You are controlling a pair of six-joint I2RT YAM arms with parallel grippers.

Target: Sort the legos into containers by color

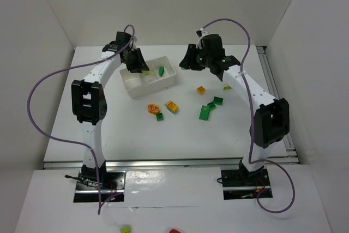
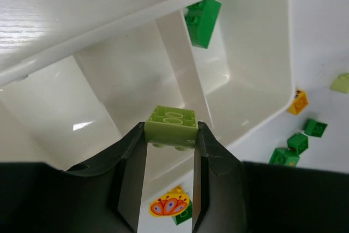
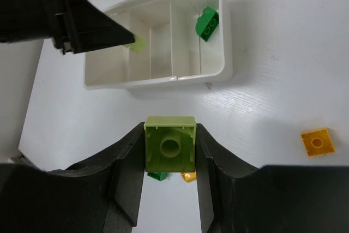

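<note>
"Legos (image 1: 205, 112), where are they?" asks the first.

"Mostly loose on the table (image 1: 131, 135), in front of the tray (image 3: 158, 82) and past the end that holds a dark green brick (image 3: 207, 23). Two are in the air. The left gripper (image 2: 170, 135) is clamped on a lime brick (image 2: 172, 123) above the tray. The right gripper (image 3: 170, 135) is clamped on a second lime brick (image 3: 170, 151) over the table, just beside the tray."

"What could go wrong?"

"The left one hangs close to a divider (image 2: 182, 64). Whether it is over the middle compartment or the one farthest from the green brick cannot be told. Let go there, it could land on the divider and tip into either. The walls are low, so a bounce could carry it out. The two lime pieces also belong together, and the arms would likely crowd each other over so small a tray."

"And the arms?"

"Both reach forward with elbows raised and wrists bent down. The left ends over the tray. The right hovers next to it, at the end with the green brick."
</note>
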